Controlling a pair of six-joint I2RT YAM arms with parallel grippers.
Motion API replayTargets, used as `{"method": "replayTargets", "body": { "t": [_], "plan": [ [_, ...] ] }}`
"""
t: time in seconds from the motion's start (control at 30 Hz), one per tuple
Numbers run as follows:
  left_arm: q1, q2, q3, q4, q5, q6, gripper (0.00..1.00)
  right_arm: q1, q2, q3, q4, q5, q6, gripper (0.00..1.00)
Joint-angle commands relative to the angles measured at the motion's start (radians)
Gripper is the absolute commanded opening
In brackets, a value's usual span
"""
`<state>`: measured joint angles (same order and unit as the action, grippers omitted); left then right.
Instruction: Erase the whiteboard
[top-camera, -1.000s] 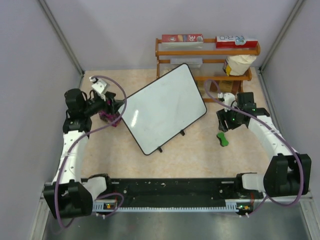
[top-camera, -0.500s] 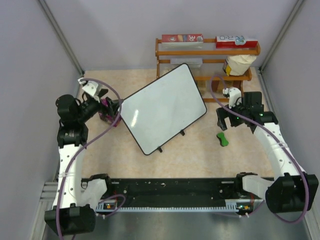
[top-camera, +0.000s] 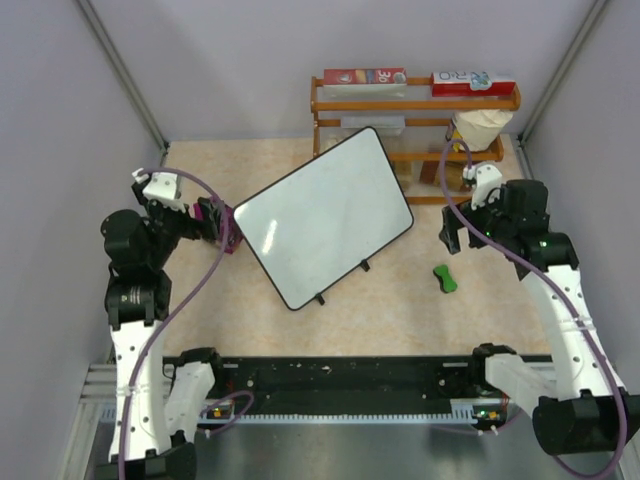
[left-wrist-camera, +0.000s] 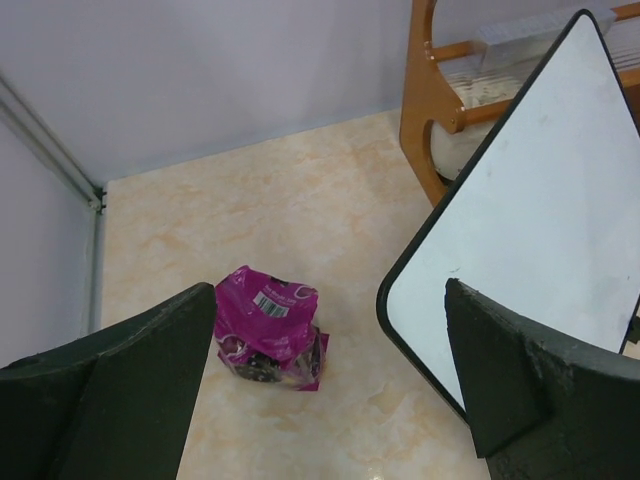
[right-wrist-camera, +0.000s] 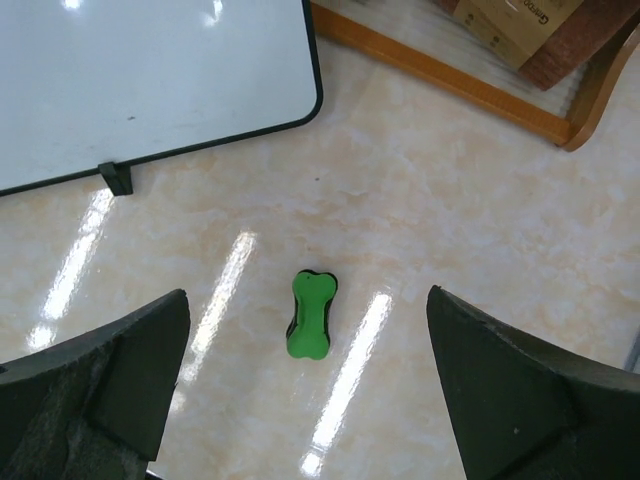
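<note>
Marbled beige tabletop (top-camera: 380, 300), boxed in by plain grey panels (top-camera: 230, 70), fills the overhead view. We see the whiteboard (top-camera: 325, 215) mid-table, its long axis running from the near left toward the far right, where one corner reaches a wooden rack (top-camera: 415, 105) at the far edge. Our left gripper (top-camera: 203, 224) hangs spread wide and empty just off the board's left corner, beside a magenta packet (top-camera: 221, 238). Our right gripper (top-camera: 458, 238) is equally wide and empty off the board's right corner, above a green bone-shaped eraser (top-camera: 445, 278) that lies apart from the board.

From the left wrist, both dark fingers (left-wrist-camera: 120, 380) stand apart. The crinkled, shiny packet sits between them, and the board's rounded, black-framed corner lies to their right, glossy and unmarked.

From the right wrist, the fingers (right-wrist-camera: 100, 380) frame the eraser, its long axis pointing straight ahead. The board and one small black foot (right-wrist-camera: 117, 178) lie up-left, showing only a faint speck. We judge the right arm nearer the eraser, and the board already nearly clean.
</note>
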<state>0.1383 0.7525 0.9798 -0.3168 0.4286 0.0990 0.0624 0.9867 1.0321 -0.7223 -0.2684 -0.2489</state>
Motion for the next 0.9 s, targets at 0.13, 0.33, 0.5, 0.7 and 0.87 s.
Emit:
{"method": "replayTargets", "body": {
  "t": [0.13,0.33,0.5,0.7,0.87],
  "plan": [
    [0.006,-0.111,-0.003,-0.06,-0.114,0.015,0.99,-0.013,-0.089,0.088,-0.058,0.073,0.02,0.99],
    [0.004,-0.094,-0.033,-0.091,-0.14,-0.041,0.99,-0.012,-0.14,0.129,-0.121,0.162,0.013,0.99],
    [0.004,-0.09,-0.061,-0.081,-0.151,-0.033,0.99,-0.013,-0.175,0.17,-0.118,0.144,-0.001,0.99],
    [0.004,-0.128,-0.111,-0.009,-0.148,-0.018,0.99,-0.013,-0.132,0.215,-0.068,0.115,0.016,0.99],
    [0.006,-0.151,-0.193,0.082,-0.133,-0.027,0.99,-0.012,-0.115,0.187,0.02,0.116,0.028,0.99]
  ]
}}
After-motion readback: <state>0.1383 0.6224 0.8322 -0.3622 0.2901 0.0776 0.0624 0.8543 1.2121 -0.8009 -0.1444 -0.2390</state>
